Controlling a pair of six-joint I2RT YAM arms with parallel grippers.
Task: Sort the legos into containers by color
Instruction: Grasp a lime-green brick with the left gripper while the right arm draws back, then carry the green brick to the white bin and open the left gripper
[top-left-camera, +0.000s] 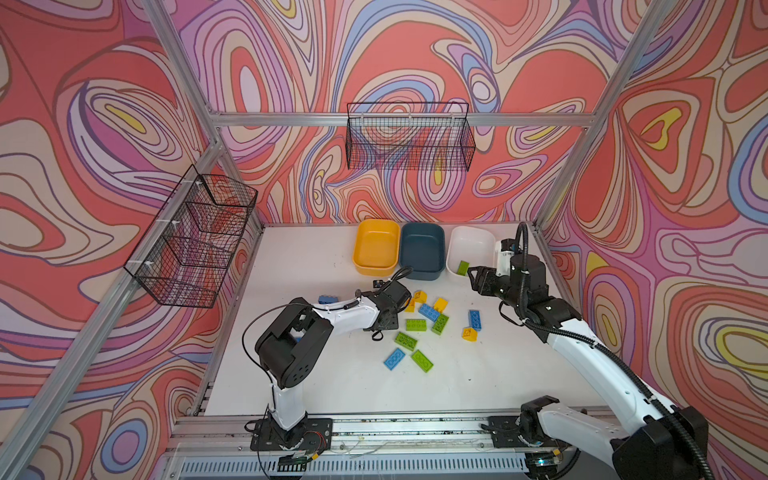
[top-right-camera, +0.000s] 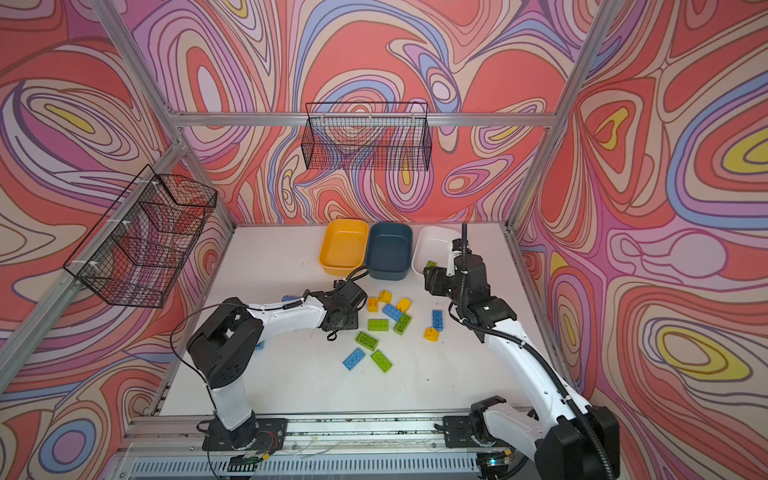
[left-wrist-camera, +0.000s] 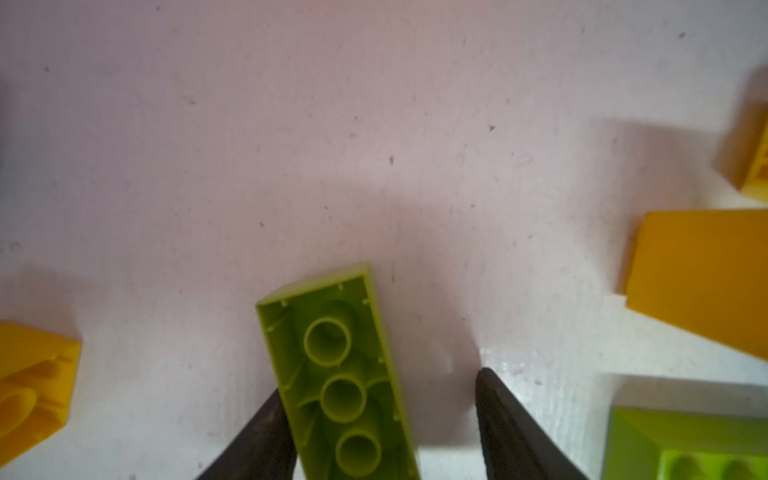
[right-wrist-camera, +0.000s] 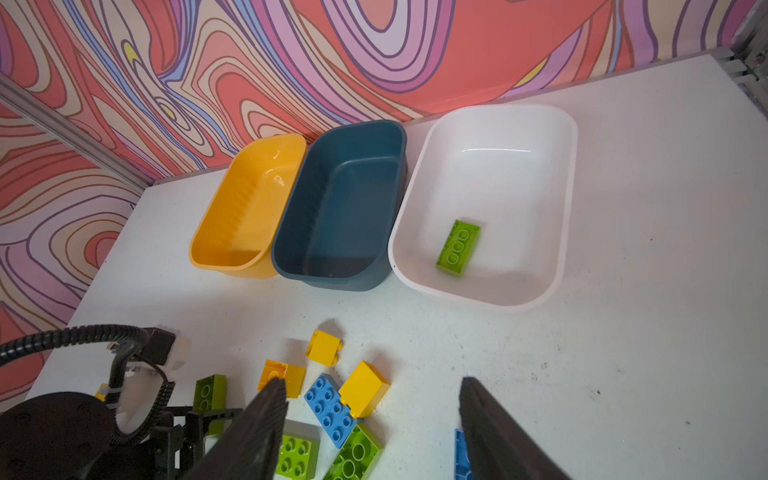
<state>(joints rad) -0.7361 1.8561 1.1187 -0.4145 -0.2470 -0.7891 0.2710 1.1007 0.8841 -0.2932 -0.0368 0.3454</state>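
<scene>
Three containers stand in a row at the back: a yellow-orange tub (top-left-camera: 376, 247), a teal tub (top-left-camera: 422, 249) and a white tub (top-left-camera: 471, 243). One lime green lego (right-wrist-camera: 458, 248) lies in the white tub; the others hold nothing. Several green, blue and yellow legos (top-left-camera: 415, 325) are scattered mid-table. My left gripper (left-wrist-camera: 379, 382) is open and straddles a green lego (left-wrist-camera: 332, 365) that shows its hollow underside. One finger touches it and the other stands apart. In both top views the wrist (top-left-camera: 388, 305) hides those fingers. My right gripper (right-wrist-camera: 372, 381) hovers open and holds nothing, in front of the white tub.
A black wire basket (top-left-camera: 409, 137) hangs on the back wall and another (top-left-camera: 195, 241) on the left wall. Aluminium frame posts stand at the table's back corners. A blue lego (top-left-camera: 328, 299) lies behind the left arm. The arms' base rail (top-left-camera: 374, 428) runs along the front.
</scene>
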